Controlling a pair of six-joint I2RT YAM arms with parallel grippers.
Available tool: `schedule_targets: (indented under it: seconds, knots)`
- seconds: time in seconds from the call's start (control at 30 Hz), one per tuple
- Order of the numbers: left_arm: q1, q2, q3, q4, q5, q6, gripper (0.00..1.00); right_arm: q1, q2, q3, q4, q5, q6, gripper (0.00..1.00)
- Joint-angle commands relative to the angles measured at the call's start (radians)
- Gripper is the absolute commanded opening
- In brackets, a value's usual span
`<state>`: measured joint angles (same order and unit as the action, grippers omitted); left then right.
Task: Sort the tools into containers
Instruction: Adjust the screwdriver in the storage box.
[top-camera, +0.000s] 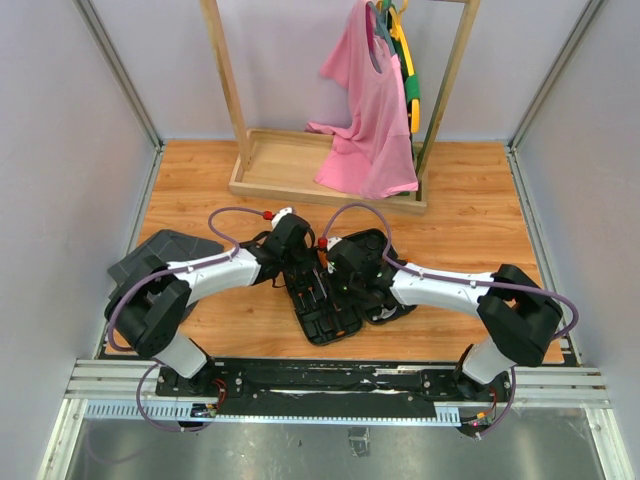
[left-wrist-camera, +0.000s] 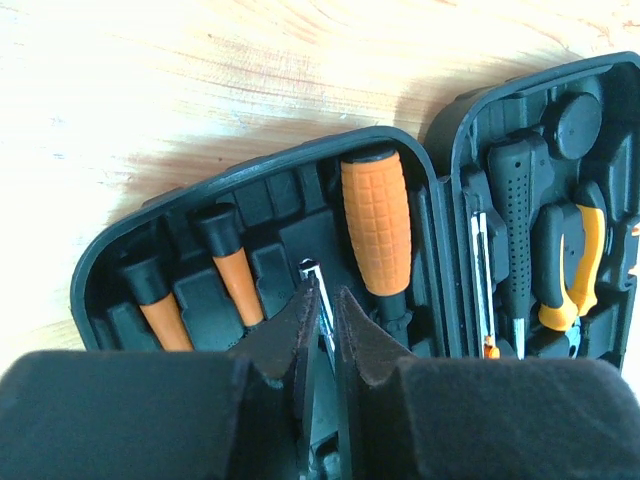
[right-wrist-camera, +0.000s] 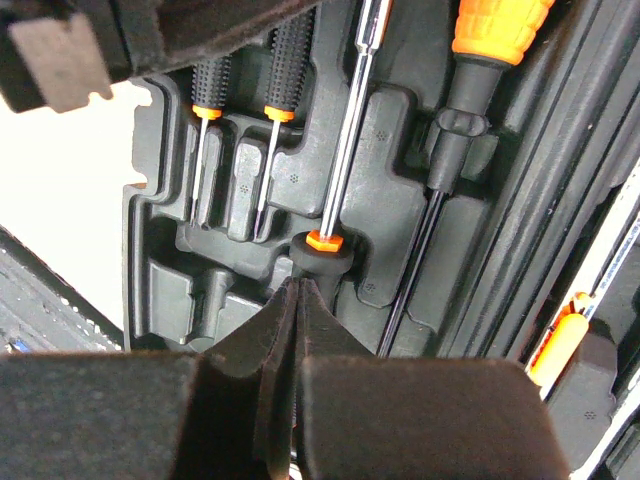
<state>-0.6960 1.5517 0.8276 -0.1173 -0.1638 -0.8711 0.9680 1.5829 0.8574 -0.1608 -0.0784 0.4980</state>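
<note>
Top external: the left arm (top-camera: 215, 268) and right arm (top-camera: 450, 290) bend inward over the open black moulded tool case (top-camera: 330, 322) on the wood table (top-camera: 470, 215). The left gripper (left-wrist-camera: 323, 300) has its jaws a slit apart astride a steel screwdriver shaft (left-wrist-camera: 313, 280) in its slot, and whether they grip it is unclear. The right gripper (right-wrist-camera: 298, 292) is pinched closed, empty.

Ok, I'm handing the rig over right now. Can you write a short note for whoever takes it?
Left gripper: fingers slightly apart around a silver shaft in the tool case; I cannot tell if it is gripping or letting go.
Right gripper: shut, empty, tips at the orange collar of a seated long screwdriver.
Done: orange-handled screwdrivers and pliers sit in their slots; the case lies open mid-table.
Left: confirm the silver shaft is seated, check for tools hidden under the arms. None shows loose in the top view.
</note>
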Motion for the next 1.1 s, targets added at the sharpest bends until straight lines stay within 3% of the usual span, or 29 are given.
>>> schedule_targets:
  seconds: [0.0, 0.47, 1.07]
  knots:
    - [0.006, -0.03, 0.016, -0.038, -0.026, 0.012, 0.16, 0.018, 0.111, -0.126, -0.284, 0.049, -0.016, 0.01]
    - [0.006, 0.052, 0.014, 0.009, 0.011, 0.012, 0.17, 0.02, 0.102, -0.125, -0.28, 0.051, -0.015, 0.01]
    - [0.004, 0.106, 0.028, -0.004, 0.006, 0.026, 0.11, 0.023, -0.146, 0.009, -0.342, 0.142, -0.05, 0.19]
